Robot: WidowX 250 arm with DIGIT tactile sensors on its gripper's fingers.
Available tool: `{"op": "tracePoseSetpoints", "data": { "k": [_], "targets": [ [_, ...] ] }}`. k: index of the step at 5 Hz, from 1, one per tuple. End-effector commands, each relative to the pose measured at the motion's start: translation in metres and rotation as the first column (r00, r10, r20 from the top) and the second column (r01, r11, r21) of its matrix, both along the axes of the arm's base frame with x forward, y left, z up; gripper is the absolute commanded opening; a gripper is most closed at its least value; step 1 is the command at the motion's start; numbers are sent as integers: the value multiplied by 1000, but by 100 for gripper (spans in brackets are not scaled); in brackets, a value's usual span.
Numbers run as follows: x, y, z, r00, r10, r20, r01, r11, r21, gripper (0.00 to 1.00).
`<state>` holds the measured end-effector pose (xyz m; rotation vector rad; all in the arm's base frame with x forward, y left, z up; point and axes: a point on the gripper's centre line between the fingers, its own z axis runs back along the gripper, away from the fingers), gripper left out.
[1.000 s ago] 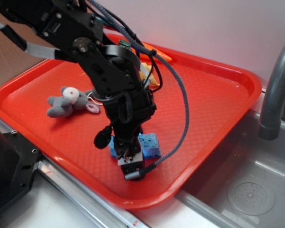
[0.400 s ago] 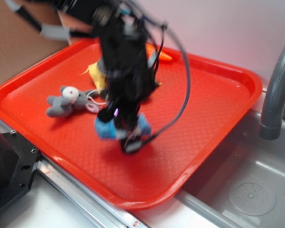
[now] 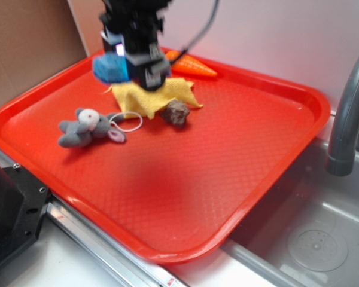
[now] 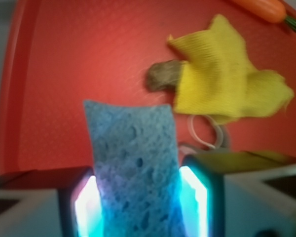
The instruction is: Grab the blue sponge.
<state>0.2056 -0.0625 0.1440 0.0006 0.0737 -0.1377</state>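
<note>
The blue sponge (image 4: 133, 163) is a light-blue porous block, clamped between my two fingers and lifted well above the red tray (image 3: 227, 149). In the exterior view the sponge (image 3: 109, 67) shows as a blurred blue patch at the left of my gripper (image 3: 136, 64), high over the tray's far left part. My gripper (image 4: 138, 197) is shut on it, and the lit pads (image 4: 86, 202) press both its long sides. The sponge's upper end sticks out past the fingertips.
On the tray lie a yellow cloth (image 3: 149, 98), a brown lump (image 3: 176, 112) beside it, a grey plush mouse (image 3: 87, 127) with a white string loop, and a toy carrot (image 3: 191, 66) at the far rim. A grey tap (image 3: 347, 119) and sink (image 3: 311, 239) stand at right.
My gripper has risen from the tray's near middle, up and toward the far left, carrying the sponge off the tray. The cloth, partly hidden before, and the brown lump, hidden before, now show.
</note>
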Motion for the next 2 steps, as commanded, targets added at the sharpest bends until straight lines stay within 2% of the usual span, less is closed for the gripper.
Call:
{"op": "tracePoseSetpoints", "data": {
  "k": [1,2],
  "targets": [
    [-10,45,74,974,192,118,-180,978,-104,0],
    [-11,49,80,968,215,127,-206,975,-76,0]
  ]
}}
